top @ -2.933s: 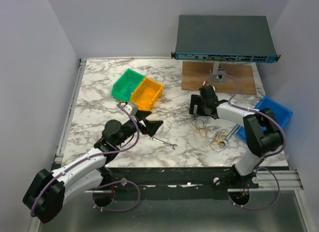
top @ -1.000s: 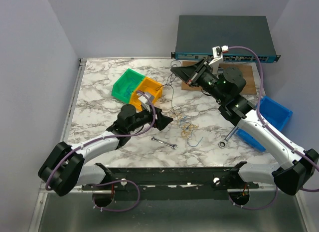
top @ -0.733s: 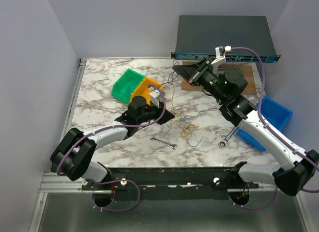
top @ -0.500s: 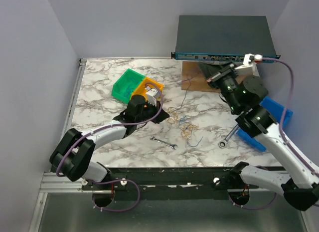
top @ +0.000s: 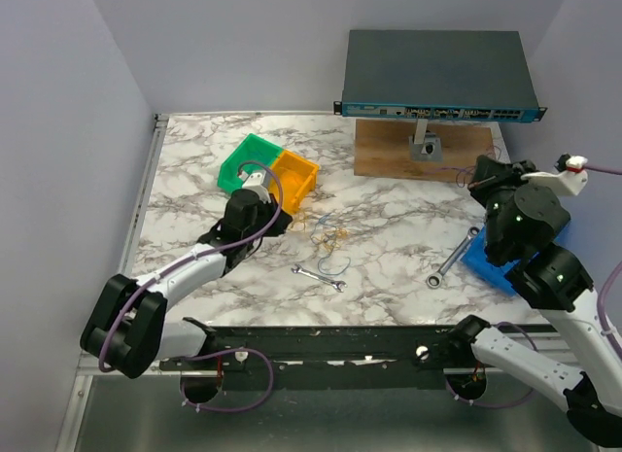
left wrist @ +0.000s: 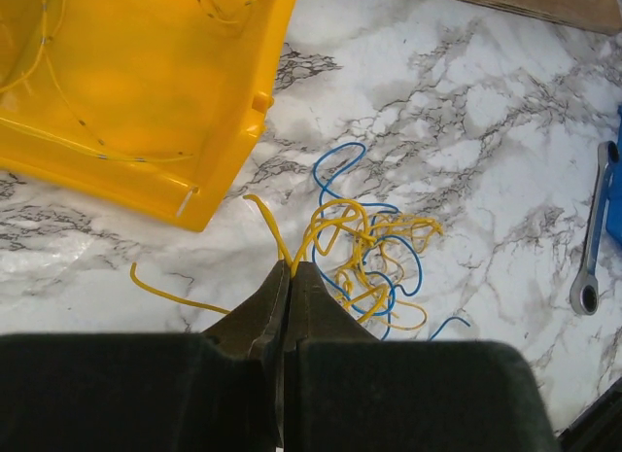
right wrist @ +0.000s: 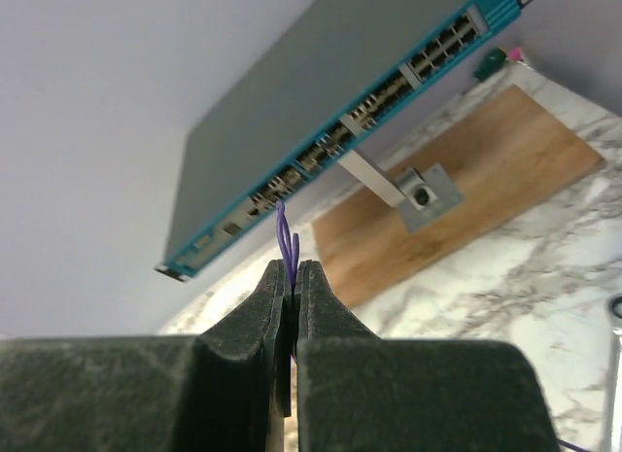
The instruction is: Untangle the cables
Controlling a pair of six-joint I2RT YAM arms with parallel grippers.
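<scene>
currently left gripper (left wrist: 288, 269) pinches a yellow strand (left wrist: 267, 222), the cables (left wrist: 374, 248) bunched just beyond its fingertips, likely limp and light; right gripper (right wrist: 292, 272) pinches a purple strand (right wrist: 282, 226); take single free ends.

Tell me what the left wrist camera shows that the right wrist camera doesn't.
Only the left wrist view shows the yellow bin, the tangled yellow and blue cables on the marble beside it, and the left gripper shut on a yellow wire leading from that tangle.

Only the right wrist view shows the network switch, the wooden board under its stand, and the right gripper shut on a purple wire, held up away from the bunch.

Both show the marble table and closed fingers pinching a thin wire.
</scene>
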